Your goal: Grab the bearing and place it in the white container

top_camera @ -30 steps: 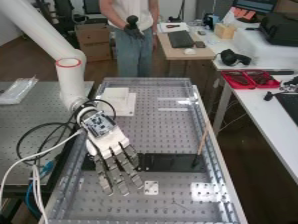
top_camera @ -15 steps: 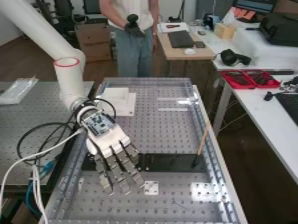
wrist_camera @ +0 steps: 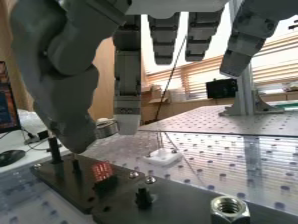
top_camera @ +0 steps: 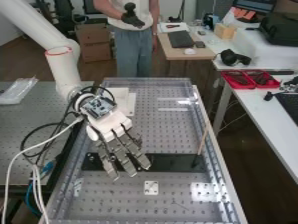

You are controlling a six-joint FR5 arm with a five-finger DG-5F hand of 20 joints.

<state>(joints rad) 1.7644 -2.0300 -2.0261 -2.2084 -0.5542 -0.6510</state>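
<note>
Okay, looking down from the high view, we've got the white container (top_camera: 121,93) near the far left corner of the table (top_camera: 176,205), partly behind the hand (top_camera: 110,129), and we can't make out what's in it. Across the middle of the table lies a black plate (top_camera: 174,163), and up close from the wrist we see a big hex nut (wrist_camera: 229,207), a red-and-black block (wrist_camera: 103,172) and dark pegs on it. And there's the change: half a second ago the fingertips hung just beside the small white square (top_camera: 151,188) toward the near edge; now they're over the black plate, shifted toward the table's far edge, with the plate's left end in our sight. As for the hand, it's partly closed, thumb and one finger pinching the bearing (wrist_camera: 106,128), a shiny metal ring, above the plate and well short of the container. The other fingers hang loosely bent, and we see nothing against them.
</note>
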